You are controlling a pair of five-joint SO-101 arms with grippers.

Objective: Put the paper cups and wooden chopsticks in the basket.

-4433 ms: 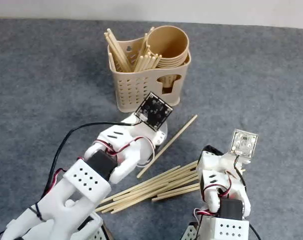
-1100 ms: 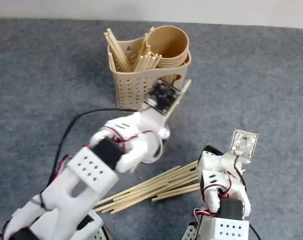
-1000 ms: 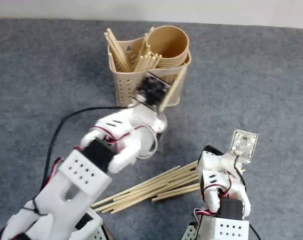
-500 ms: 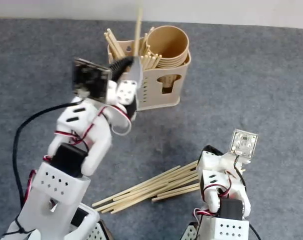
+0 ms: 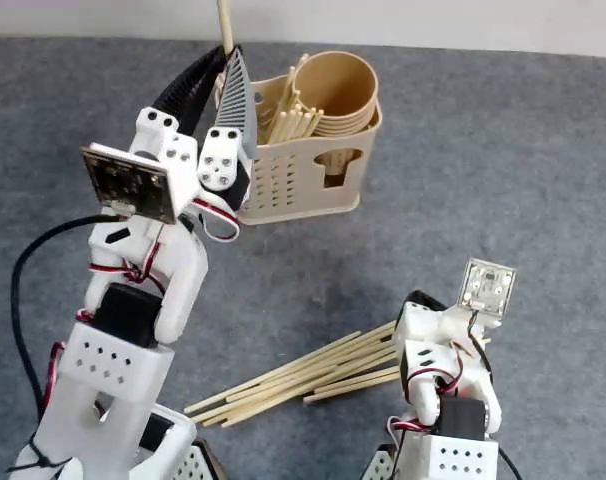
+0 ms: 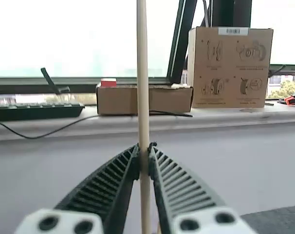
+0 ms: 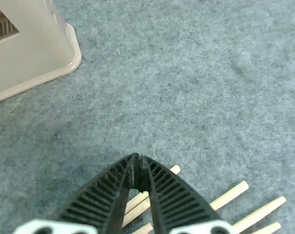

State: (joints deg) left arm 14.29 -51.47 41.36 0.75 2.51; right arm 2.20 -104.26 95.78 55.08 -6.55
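Your left gripper is high at about 11 o'clock of the desk, over the 10 o'clock corner of the basket. Its fingers are clamped on one single chopstick, which stands upright between them and rises above their tips. The basket stands at 12 o'clock of the desk. Inside it, the paper cups are stacked on the 3 o'clock side, and a bundle of chopsticks leans beside them toward 9 o'clock. The loose chopsticks lie in a flat pile on the desk at 6 o'clock, well apart from the basket. Your right gripper is low over the desk, just at the ends of this pile. Its fingers are together and they hold nothing.
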